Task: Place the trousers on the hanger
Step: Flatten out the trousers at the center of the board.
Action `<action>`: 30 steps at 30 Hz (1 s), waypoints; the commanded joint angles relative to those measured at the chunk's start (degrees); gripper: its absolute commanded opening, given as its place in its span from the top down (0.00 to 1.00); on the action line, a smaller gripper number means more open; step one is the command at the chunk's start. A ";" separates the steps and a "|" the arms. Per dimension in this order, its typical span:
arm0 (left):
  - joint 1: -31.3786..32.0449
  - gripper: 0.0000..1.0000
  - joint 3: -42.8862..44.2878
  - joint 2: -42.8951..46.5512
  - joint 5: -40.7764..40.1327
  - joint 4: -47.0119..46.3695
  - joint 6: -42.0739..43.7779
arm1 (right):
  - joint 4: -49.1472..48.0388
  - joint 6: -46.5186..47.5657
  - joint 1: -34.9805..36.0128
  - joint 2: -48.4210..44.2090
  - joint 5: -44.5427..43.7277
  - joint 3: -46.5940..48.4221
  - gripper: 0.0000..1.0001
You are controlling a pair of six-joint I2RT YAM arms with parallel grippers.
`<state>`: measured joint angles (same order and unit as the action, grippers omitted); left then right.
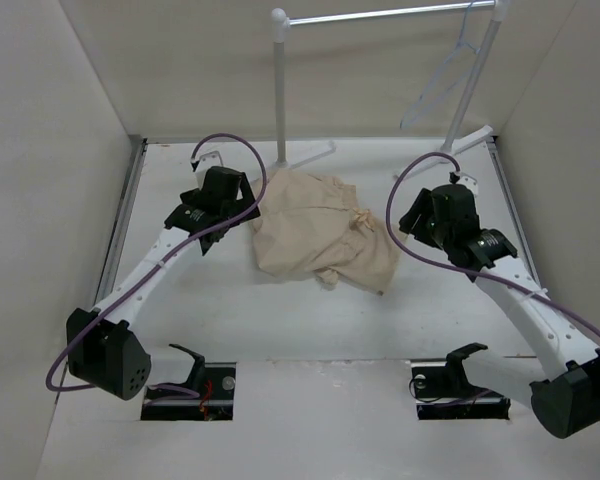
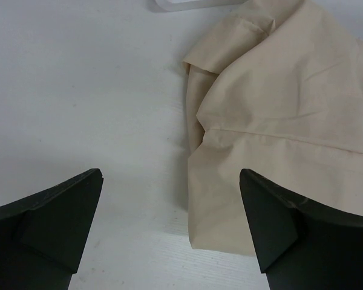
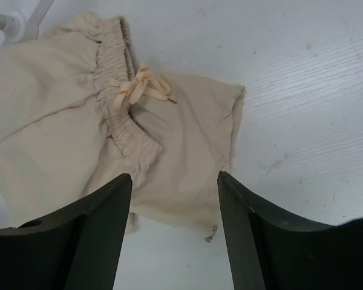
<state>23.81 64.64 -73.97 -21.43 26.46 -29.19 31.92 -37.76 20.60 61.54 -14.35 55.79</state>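
Barely begun: the trousers [image 1: 320,232] lie crumpled on the table [image 1: 280,330], while the hanger [image 1: 442,78] hangs on the rail [image 1: 380,15] at one o'clock. The left gripper [image 2: 169,181], at the cloth's nine o'clock, and the right gripper [image 3: 174,178], at three, both gape, holding nothing

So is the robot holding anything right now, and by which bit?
Nothing is held. The left end effector and right end effector are both open, and the crumpled beige cotton trousers lie loose on the white table.
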 commanded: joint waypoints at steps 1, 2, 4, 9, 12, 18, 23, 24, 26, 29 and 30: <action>-0.92 0.00 2.24 1.20 0.95 1.14 -1.22 | -1.07 -0.30 -0.34 0.34 -0.86 2.92 0.37; -1.18 0.00 2.33 1.72 1.47 0.88 -1.05 | -1.77 -0.30 -0.43 0.51 -0.33 2.92 0.40; -1.88 0.00 1.46 3.30 1.83 -0.95 -0.96 | -2.82 0.23 -0.43 1.30 0.81 3.10 0.52; -1.97 0.00 -1.80 6.91 -1.24 -3.79 -2.18 | -4.23 0.58 -0.87 4.55 5.55 4.50 0.88; -2.24 0.26 -2.15 6.04 -0.20 -2.99 -2.45 | -5.90 0.76 -0.61 8.49 8.36 5.64 0.95; -4.87 0.79 -3.02 0.33 4.02 3.34 -5.96 | -13.27 0.32 0.53 19.48 11.53 6.70 0.57; -5.40 0.33 -11.28 1.29 12.18 -4.74 -11.58 | -18.74 -1.79 0.71 30.29 15.92 8.28 0.44; -5.66 0.29 -13.38 1.81 14.81 -6.66 -13.42 | -18.83 -2.49 0.97 31.61 16.80 8.28 0.45; -5.75 0.27 -16.37 2.69 16.94 -8.87 -15.36 | -19.26 -3.37 1.59 31.80 16.98 6.71 0.45; -5.40 0.27 -20.24 3.13 18.87 -11.59 -18.26 | -20.49 -4.43 2.90 31.80 17.86 3.72 0.46; -5.40 0.27 -22.26 2.87 20.27 -13.52 -19.66 | -20.93 -5.04 3.87 32.41 18.56 2.06 0.45</action>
<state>18.52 46.48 -73.03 -6.48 19.18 -43.13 15.81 -40.51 22.17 94.50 1.54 60.23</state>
